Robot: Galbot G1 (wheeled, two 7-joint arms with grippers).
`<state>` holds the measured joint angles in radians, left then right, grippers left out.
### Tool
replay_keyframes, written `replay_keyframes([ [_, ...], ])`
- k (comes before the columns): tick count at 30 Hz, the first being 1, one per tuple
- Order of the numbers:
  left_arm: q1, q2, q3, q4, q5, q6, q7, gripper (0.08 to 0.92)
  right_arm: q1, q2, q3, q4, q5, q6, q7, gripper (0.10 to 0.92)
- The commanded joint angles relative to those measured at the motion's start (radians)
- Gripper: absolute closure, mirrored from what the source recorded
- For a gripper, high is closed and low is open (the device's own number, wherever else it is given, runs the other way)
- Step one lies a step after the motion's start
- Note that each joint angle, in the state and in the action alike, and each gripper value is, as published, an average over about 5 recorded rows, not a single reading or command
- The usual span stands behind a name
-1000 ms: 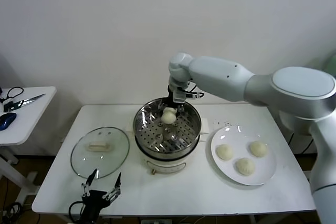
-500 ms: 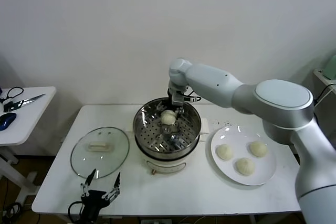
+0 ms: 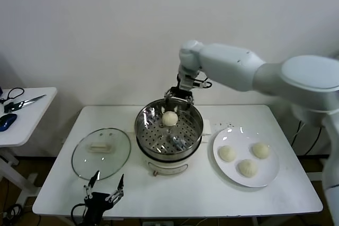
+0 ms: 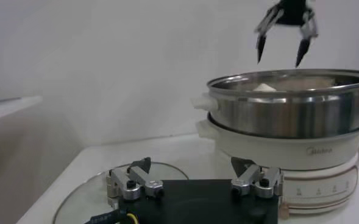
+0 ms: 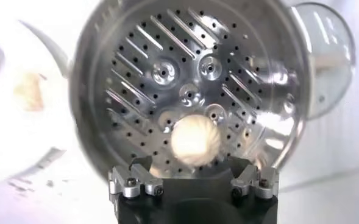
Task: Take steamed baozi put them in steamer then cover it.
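The steamer (image 3: 159,147) stands mid-table, a shiny steel pot on a cream base. One baozi (image 3: 169,118) lies on its perforated tray toward the back, free of any grip. My right gripper (image 3: 179,97) hangs open just above the pot's back rim with nothing between its fingers. In the right wrist view, that baozi (image 5: 194,139) sits below the open gripper (image 5: 191,169). Three more baozi (image 3: 247,167) rest on the white plate (image 3: 239,135) to the right of the steamer. The cover (image 3: 100,152) lies flat on the table to the left. My left gripper (image 3: 104,188) waits open near the front edge.
A small side table (image 3: 24,115) with scissors and a blue object stands at the far left. The wall runs close behind the steamer. In the left wrist view the steamer (image 4: 289,112) rises ahead, with the cover (image 4: 81,198) lying just under my left gripper (image 4: 191,173).
My right gripper has opened and let the baozi go onto the steamer tray. It has then risen and drawn slightly back and to the right. The left arm has not moved.
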<state>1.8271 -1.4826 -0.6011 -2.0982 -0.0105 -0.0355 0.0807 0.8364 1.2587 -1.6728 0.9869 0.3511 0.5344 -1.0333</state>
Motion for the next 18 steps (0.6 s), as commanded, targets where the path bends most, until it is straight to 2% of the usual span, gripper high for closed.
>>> replay_keyframes([
  [1,0.001,0.000,0.003,0.000,0.004,0.000,0.000,0.177,0.277,-0.282,-0.296,0.257,0.415,-0.368,-0.050,0.203],
  [10,-0.002,0.004,0.006,-0.004,0.000,-0.001,-0.002,0.177,0.216,-0.561,-0.378,0.550,0.396,-0.715,0.163,0.203],
  [14,0.001,0.007,0.004,-0.004,-0.001,-0.003,-0.003,0.177,0.095,-0.601,-0.314,0.580,0.366,-0.784,0.218,0.203],
  [18,0.005,0.006,0.000,-0.008,-0.002,-0.004,-0.004,0.177,-0.038,-0.613,-0.217,0.543,0.285,-0.810,0.238,0.203],
])
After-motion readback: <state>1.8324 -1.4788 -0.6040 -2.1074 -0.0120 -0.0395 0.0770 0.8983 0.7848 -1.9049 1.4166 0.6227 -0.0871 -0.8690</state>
